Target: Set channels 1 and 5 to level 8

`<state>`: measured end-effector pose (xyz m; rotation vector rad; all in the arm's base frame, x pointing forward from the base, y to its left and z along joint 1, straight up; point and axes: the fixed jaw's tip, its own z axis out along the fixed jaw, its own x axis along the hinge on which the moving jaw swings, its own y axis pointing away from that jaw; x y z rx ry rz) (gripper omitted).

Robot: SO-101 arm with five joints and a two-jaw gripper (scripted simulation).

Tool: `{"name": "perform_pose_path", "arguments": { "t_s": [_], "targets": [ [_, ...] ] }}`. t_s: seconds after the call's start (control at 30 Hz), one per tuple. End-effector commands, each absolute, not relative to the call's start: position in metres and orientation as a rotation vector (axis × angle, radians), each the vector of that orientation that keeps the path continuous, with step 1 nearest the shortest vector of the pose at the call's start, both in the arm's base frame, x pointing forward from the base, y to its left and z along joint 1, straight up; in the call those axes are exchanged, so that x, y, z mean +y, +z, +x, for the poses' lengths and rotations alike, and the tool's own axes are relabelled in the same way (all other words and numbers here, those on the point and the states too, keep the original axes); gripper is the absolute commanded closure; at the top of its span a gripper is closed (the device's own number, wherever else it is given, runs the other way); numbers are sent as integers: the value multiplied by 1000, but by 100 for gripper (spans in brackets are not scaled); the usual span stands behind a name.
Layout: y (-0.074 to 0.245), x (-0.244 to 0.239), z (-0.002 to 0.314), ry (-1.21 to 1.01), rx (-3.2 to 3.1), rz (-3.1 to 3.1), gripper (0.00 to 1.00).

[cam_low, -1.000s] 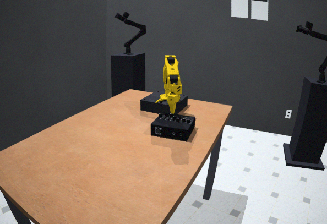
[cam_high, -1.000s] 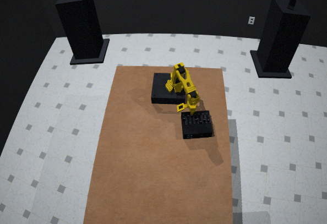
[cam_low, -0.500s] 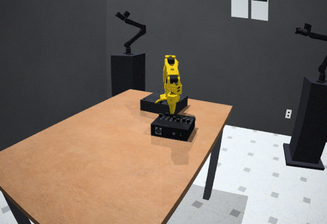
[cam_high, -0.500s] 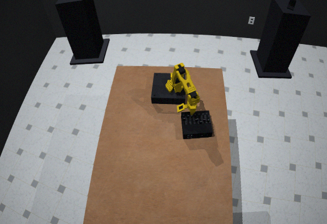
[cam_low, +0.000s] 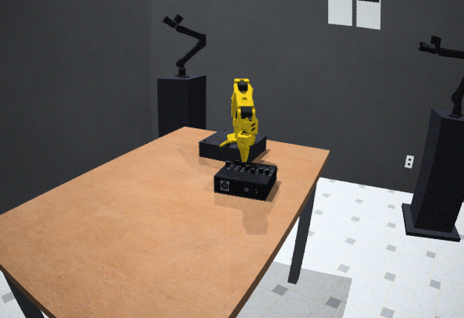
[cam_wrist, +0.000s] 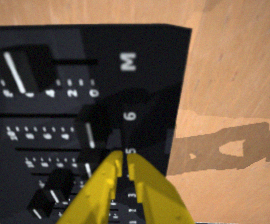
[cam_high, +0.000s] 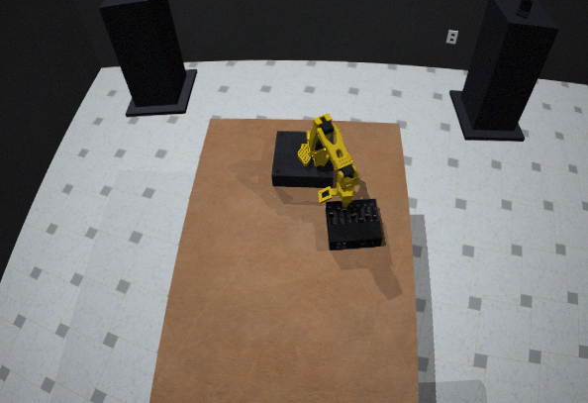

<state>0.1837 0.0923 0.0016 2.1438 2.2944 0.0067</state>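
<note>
The lighting desk (cam_high: 353, 224) is a small black box on the right side of the brown table; it also shows in the exterior view (cam_low: 245, 176). My yellow gripper (cam_high: 344, 202) points down at the desk's rear edge, fingers shut on nothing. In the wrist view the fingertips sit by the printed label 5 (cam_wrist: 130, 151), at the low end of the fader tracks. The channel 6 fader knob (cam_wrist: 88, 134) stands just left of the tips. The master fader knob (cam_wrist: 21, 67) is at the upper left. Further knobs (cam_wrist: 56, 181) lie left of the fingers, partly hidden.
The arm's black base box (cam_high: 299, 159) stands behind the desk. The table's right edge (cam_high: 408, 219) runs close to the desk. Two black pedestals (cam_high: 144, 43) (cam_high: 505, 67) with dark arms stand on the tiled floor beyond the table.
</note>
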Motion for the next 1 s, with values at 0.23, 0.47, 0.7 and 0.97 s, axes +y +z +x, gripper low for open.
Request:
{"name": "perform_pose_path", "arguments": {
  "t_s": [0.23,0.47,0.7,0.97],
  "targets": [
    [1,91,187,3,2289,2150,100],
    [2,91,189,3,2289,2150,100],
    [2,91,190,3,2289,2150,100],
    [2,91,192,3,2289,2150,100]
  ]
}}
